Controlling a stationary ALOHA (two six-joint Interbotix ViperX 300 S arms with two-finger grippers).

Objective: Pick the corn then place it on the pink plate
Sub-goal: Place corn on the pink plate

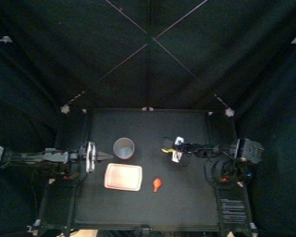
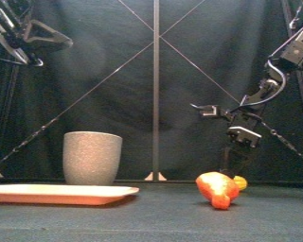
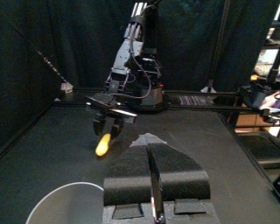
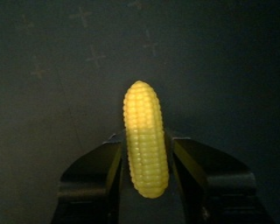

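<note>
The yellow corn (image 4: 146,138) stands lengthwise between the jaws of my right gripper (image 4: 146,166), which is shut on it. In the top view the right gripper (image 1: 178,148) with the corn (image 1: 178,144) is right of the table's middle, near the back. From the left wrist view the corn (image 3: 102,144) hangs below that gripper (image 3: 108,121), its lower end close to the table. The pink plate (image 1: 122,176) lies flat left of the middle, in front of the grey cup (image 1: 125,146). My left gripper (image 1: 86,157) rests shut at the left edge.
A red-orange toy food (image 1: 157,184) lies just right of the pink plate (image 2: 60,194); in the front view this toy (image 2: 218,190) is between the plate and the right gripper (image 2: 238,142). The tall grey cup (image 2: 92,157) stands behind the plate.
</note>
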